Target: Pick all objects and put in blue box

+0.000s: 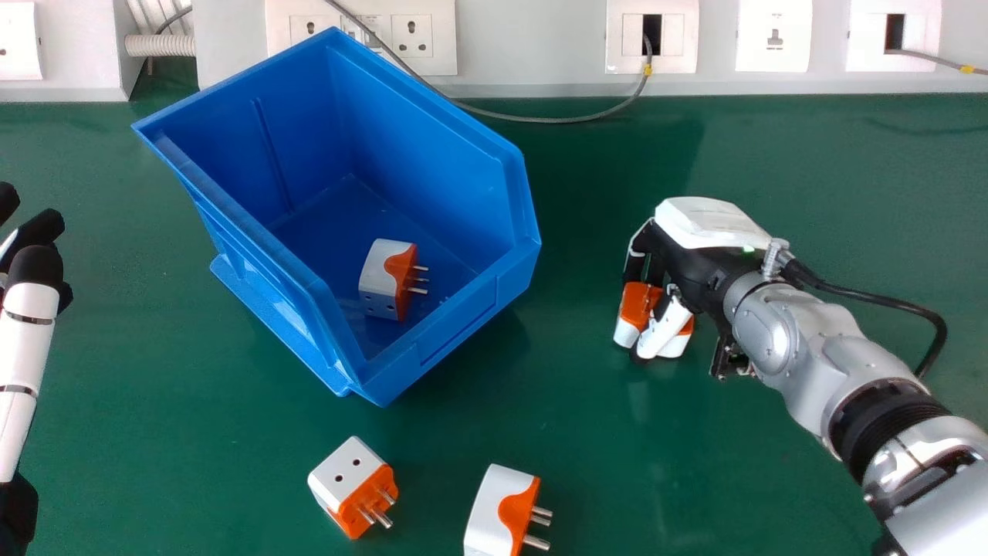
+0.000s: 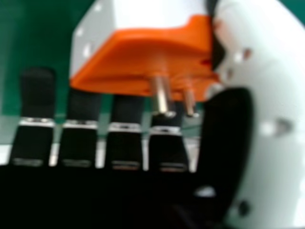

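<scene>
My right hand [image 1: 698, 255] is right of the blue box [image 1: 494, 297], its fingers and thumb curled on an orange and white plug adapter [image 1: 637, 306] at table height. In the right hand view the adapter [image 2: 147, 57], pins showing, lies between the thumb of my right hand [image 2: 271, 109] and its fingers. One adapter [image 1: 382, 279] rests inside the box. Two more lie on the table in front of it, one adapter [image 1: 347, 479] below the box, another adapter [image 1: 498, 513] at the bottom edge. My left hand [image 1: 31, 301] is at the far left, fingers extended.
The green table [image 1: 231, 463] meets a grey wall trunking [image 1: 532, 46] with sockets along the back. A thin grey cable [image 1: 540, 120] hangs down onto the table behind the box. A black cable [image 1: 888, 297] loops beside my right wrist.
</scene>
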`<action>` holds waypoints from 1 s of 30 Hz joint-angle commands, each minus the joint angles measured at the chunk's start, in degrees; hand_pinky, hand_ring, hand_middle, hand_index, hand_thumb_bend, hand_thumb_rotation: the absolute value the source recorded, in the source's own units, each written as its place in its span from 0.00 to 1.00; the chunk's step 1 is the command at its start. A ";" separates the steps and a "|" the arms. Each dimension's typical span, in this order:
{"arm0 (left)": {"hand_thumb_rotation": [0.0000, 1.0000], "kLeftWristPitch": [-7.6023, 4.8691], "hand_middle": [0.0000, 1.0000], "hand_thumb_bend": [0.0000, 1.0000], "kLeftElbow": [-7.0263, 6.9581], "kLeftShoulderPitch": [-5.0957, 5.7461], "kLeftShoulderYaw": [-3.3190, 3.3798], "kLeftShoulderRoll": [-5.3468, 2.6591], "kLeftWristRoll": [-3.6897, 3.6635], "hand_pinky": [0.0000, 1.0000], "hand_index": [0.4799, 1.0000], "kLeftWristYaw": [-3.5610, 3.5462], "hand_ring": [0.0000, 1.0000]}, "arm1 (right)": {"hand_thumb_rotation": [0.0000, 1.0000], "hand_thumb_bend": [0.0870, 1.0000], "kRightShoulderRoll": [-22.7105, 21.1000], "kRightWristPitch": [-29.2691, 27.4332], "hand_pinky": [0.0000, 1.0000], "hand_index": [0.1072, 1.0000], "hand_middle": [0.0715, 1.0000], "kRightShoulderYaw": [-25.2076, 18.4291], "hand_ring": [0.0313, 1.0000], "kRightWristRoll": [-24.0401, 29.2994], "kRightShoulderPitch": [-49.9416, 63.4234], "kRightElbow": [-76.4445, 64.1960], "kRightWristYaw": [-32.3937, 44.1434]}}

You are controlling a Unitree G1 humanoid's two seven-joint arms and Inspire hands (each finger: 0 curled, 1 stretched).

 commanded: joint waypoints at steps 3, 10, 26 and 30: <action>0.76 -2.11 0.92 0.50 0.42 0.02 -0.11 0.15 -0.25 0.92 0.90 -0.49 0.95 | 0.00 0.45 -2.24 -0.85 0.37 0.45 0.45 -2.15 0.40 2.22 1.33 -5.74 1.88; 0.76 -2.41 0.93 0.50 1.33 -0.08 -0.06 0.00 -1.24 0.94 0.93 -0.94 0.95 | 0.00 0.45 -5.22 -1.60 0.36 0.46 0.46 -4.85 0.40 3.46 5.82 -16.26 1.86; 0.77 -3.81 0.95 0.52 3.15 -0.41 -0.07 -0.22 -1.77 0.96 0.97 -1.37 0.97 | 0.00 0.44 -8.78 -0.38 0.32 0.47 0.45 -12.16 0.39 8.17 16.35 -38.28 6.97; 0.77 -4.13 0.95 0.53 3.57 -0.55 -0.13 -0.27 -1.85 0.96 0.97 -1.40 0.97 | 0.00 0.44 -9.27 0.80 0.31 0.47 0.45 -13.85 0.38 8.87 20.00 -45.80 9.04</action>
